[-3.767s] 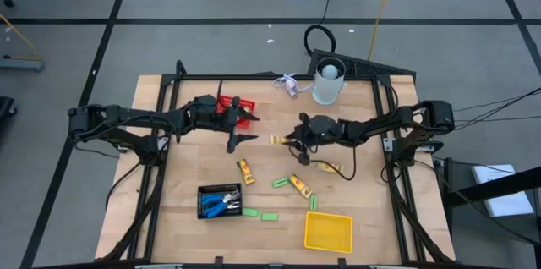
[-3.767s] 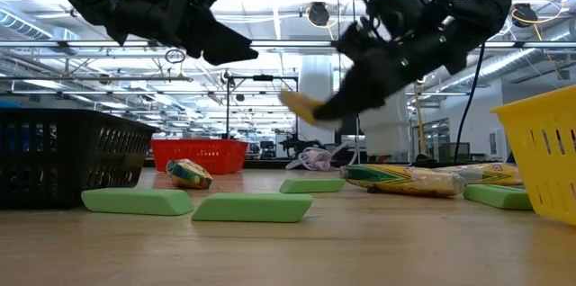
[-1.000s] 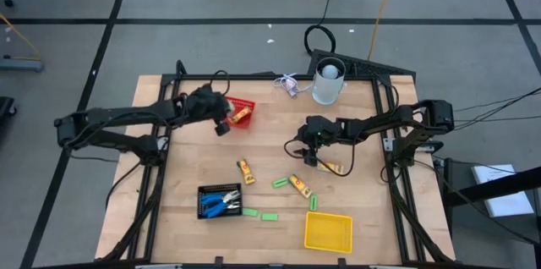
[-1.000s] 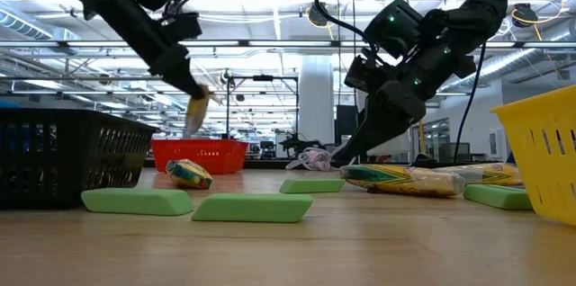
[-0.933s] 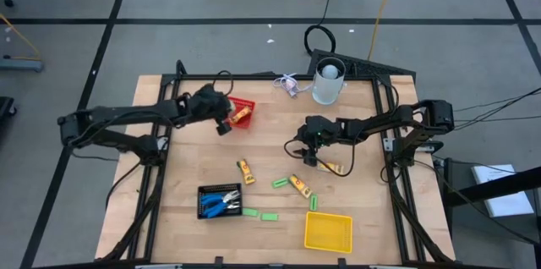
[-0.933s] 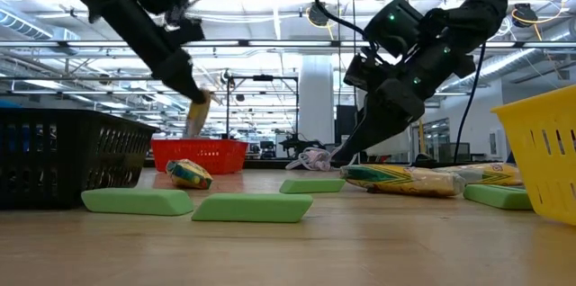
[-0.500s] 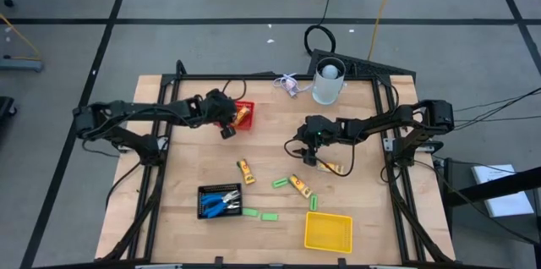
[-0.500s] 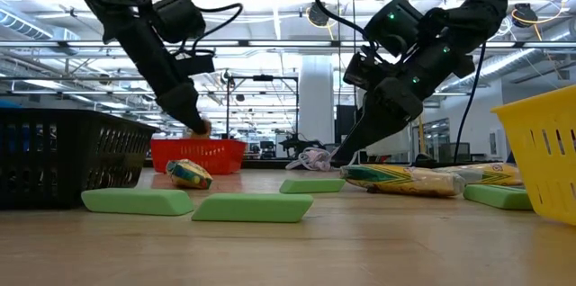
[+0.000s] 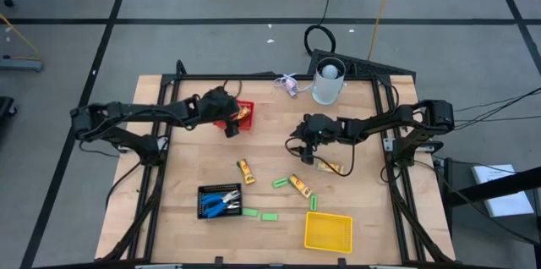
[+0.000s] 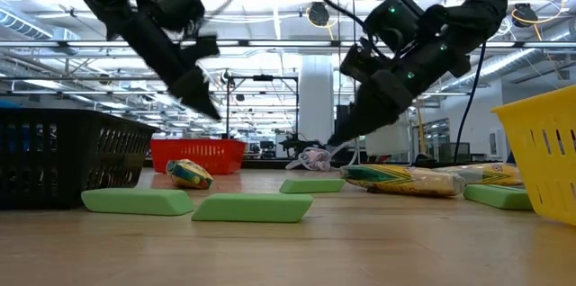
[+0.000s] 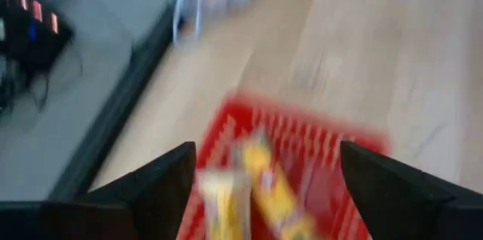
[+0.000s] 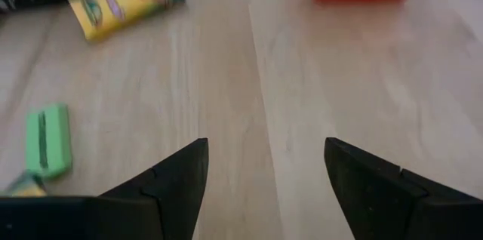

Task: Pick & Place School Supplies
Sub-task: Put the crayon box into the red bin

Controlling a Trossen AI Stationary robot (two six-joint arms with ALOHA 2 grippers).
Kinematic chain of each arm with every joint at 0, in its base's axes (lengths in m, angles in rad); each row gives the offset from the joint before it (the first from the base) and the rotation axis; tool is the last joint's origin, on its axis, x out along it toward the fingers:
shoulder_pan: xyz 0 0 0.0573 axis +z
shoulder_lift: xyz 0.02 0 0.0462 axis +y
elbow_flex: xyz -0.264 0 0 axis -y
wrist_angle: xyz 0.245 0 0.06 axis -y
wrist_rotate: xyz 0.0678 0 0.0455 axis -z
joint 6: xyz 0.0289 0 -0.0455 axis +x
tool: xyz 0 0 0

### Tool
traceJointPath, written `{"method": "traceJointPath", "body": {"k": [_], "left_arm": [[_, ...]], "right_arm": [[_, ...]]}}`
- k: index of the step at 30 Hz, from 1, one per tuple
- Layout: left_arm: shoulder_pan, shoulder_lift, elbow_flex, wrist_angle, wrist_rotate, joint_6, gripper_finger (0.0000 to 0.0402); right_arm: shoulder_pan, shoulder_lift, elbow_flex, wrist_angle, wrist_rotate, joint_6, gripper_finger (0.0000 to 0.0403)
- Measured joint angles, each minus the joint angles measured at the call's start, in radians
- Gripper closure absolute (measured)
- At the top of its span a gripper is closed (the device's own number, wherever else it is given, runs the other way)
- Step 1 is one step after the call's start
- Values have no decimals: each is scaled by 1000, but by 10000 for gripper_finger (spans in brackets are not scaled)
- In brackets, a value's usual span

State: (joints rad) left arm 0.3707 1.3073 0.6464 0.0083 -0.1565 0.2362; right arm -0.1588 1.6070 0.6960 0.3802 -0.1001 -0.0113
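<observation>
Red mesh basket point(image 9: 243, 113) holds two yellow-orange sticks point(image 11: 260, 176); note your left gripper point(image 9: 231, 127) beside it and right gripper point(image 9: 306, 154) both spread wide, empty.

Red basket point(image 9: 243, 110), yellow-orange sticks point(image 11: 266, 180), green bars point(image 10: 251, 207)

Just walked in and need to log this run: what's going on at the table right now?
The left gripper hangs open over the red basket, where two yellow sticks lie. The right gripper hovers open and empty above mid-table. More yellow sticks and green bars lie loose on the wood, blue-handled scissors sit in the black basket, and the yellow basket looks empty.
</observation>
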Motion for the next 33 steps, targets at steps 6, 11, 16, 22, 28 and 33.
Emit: {"method": "traceJointPath", "body": {"k": [6, 11, 16, 22, 28, 33], "left_arm": [[-70, -35, 2, 225, 164, 20, 104], [-129, -33, 0, 293, 201, 25, 120], [-166, -33, 0, 302, 204, 20, 114], [-200, -32, 0, 312, 210, 13, 113], [-225, -32, 0, 327, 210, 5, 121], [-231, -31, 0, 334, 209, 5, 117]], "right_arm": [[13, -15, 100, -348, 55, -1, 149], [66, -66, 206, -665, 151, -27, 149], [113, -155, 284, -878, 111, 62, 149], [180, -211, 277, -1069, 46, 219, 149], [248, -211, 221, -1098, 18, 336, 149], [282, -211, 175, -1097, 24, 391, 149]]}}
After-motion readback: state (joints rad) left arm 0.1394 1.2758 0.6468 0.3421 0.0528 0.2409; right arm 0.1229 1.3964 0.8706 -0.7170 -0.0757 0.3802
